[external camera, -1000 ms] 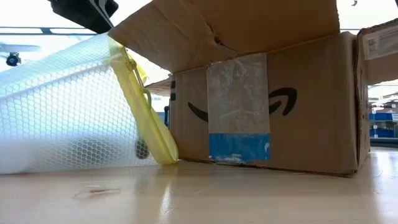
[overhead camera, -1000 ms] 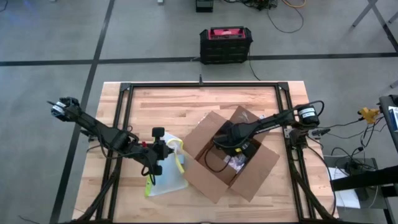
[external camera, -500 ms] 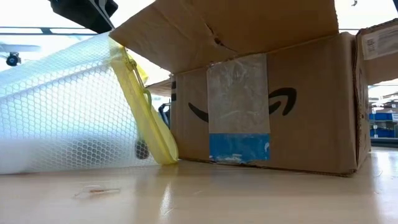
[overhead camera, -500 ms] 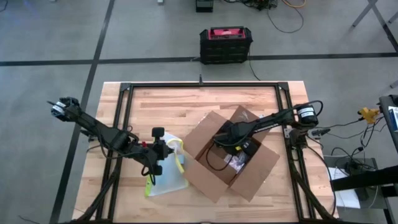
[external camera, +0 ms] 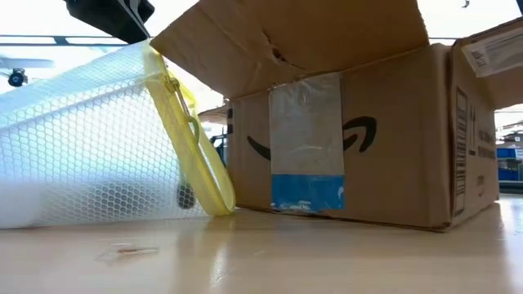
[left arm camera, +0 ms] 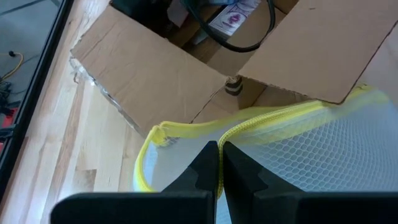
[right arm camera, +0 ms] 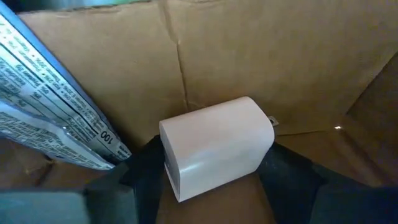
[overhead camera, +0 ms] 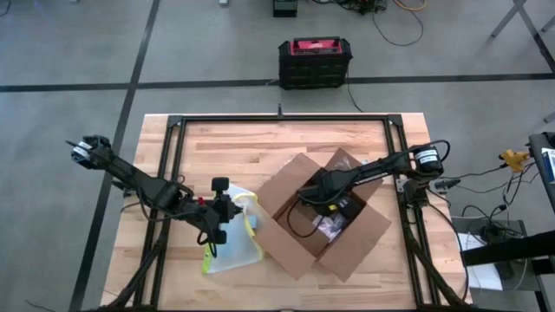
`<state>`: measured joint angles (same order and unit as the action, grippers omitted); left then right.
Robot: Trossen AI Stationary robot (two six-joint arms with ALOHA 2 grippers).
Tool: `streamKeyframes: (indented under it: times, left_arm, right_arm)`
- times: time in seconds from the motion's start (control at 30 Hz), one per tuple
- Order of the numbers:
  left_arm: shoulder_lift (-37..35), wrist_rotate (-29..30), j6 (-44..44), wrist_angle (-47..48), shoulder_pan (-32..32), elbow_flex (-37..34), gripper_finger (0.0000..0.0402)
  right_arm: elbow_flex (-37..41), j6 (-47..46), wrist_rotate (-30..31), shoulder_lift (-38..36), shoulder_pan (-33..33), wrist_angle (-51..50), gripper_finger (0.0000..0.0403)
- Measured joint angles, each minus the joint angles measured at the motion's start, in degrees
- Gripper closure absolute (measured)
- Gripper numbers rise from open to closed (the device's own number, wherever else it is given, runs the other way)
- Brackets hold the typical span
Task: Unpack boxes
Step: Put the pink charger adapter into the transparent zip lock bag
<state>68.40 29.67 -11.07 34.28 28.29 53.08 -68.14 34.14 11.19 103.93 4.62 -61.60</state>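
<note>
Open cardboard box [overhead camera: 319, 217] mid-desk [overhead camera: 225, 143]; right hand [right arm camera: 211, 180] inside, straddling white block [right arm camera: 214, 146], apparently grasping; lift-out next; left hand [left arm camera: 217, 171] clenched on mesh pouch [left arm camera: 298, 162] beside box

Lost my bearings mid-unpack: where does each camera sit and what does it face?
High: overhead, straight down; both arms, cardboard box, pouch.
Low: table height, level; box side, pouch; left gripper partly visible at top left.
Left wrist: behind shut left gripper on the pouch edge, facing the box.
Right wrist: inside the box; right gripper around white block.
Shared: the box.
</note>
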Motion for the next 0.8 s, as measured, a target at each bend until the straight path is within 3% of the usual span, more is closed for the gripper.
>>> streamKeyframes:
  times: [0.27,0.5,0.67,0.8]
  left_arm:
    - [0.0,0.0,0.08,0.04,-0.02,0.0,0.0401]
    - [0.0,-0.16,2.97,0.04,0.0,0.0,0.0401]
    - [-0.63,-1.99,5.22,0.17,0.0,0.3,0.0401]
    - [-2.16,-2.43,6.93,0.37,0.17,0.48,0.0401]
  right_arm:
    - [-5.26,-5.19,0.38,-0.42,1.74,-5.14,0.0203]
    - [-14.44,-11.89,0.43,-0.63,5.42,-9.17,0.0203]
    - [-24.49,-13.86,1.8,-0.65,8.02,-5.78,0.0203]
    - [-30.47,-13.93,2.3,-0.65,8.09,3.3,0.0201]
